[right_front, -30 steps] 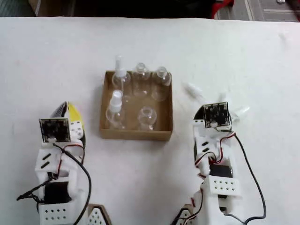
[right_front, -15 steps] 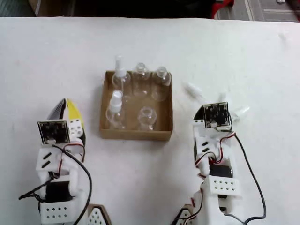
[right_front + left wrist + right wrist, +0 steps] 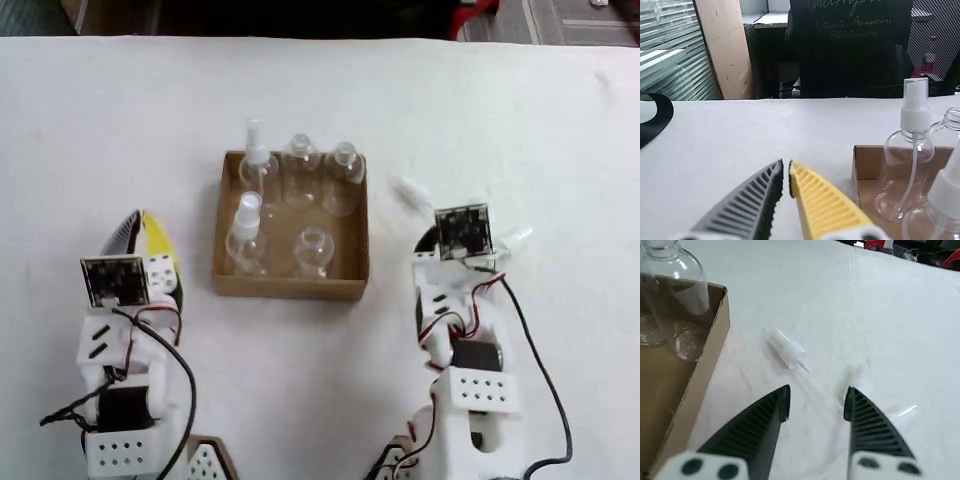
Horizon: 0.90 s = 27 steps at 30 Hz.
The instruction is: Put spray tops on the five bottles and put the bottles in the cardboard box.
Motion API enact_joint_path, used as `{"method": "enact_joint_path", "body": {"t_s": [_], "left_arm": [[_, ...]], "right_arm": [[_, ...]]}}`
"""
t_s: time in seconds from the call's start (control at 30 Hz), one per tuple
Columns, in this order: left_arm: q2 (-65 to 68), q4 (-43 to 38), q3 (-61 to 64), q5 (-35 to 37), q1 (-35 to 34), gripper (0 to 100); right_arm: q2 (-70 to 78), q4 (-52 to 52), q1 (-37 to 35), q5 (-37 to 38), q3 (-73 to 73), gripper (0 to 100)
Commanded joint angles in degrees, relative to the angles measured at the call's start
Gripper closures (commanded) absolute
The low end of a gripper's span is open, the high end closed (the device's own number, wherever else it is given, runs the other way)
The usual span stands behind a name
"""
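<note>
We're watching right claw (image 3: 815, 401) gaping nr 1 spray top (image 3: 786, 351) on bench (image 3: 300, 90); left claw (image 3: 786, 175) sitting pinched together by cardboard box (image 3: 288, 287).

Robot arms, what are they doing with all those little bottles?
All five bottles stand in the cardboard box, but only two wear spray tops; three are bare. The right gripper is open just short of a loose spray top lying on the table, probably to pick it up. The left gripper is shut, holding nothing, beside the box.
</note>
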Motion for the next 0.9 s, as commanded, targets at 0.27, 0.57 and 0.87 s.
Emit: {"method": "enact_joint_path", "body": {"t_s": [0.27, 0.57, 0.87], "left_arm": [[-0.57, -0.70, -0.26, 0.53, -0.40, 98], [-0.57, -0.79, -0.26, 0.53, -0.40, 98], [-0.57, -0.79, 0.00, -3.52, 2.24, 98]], "right_arm": [[25.63, 5.41, 3.30, -5.01, -19.08, 84.0], [56.84, 19.47, 12.18, -9.93, -47.12, 84.0], [59.82, 28.97, 11.47, -10.20, -54.68, 83.8]]}}
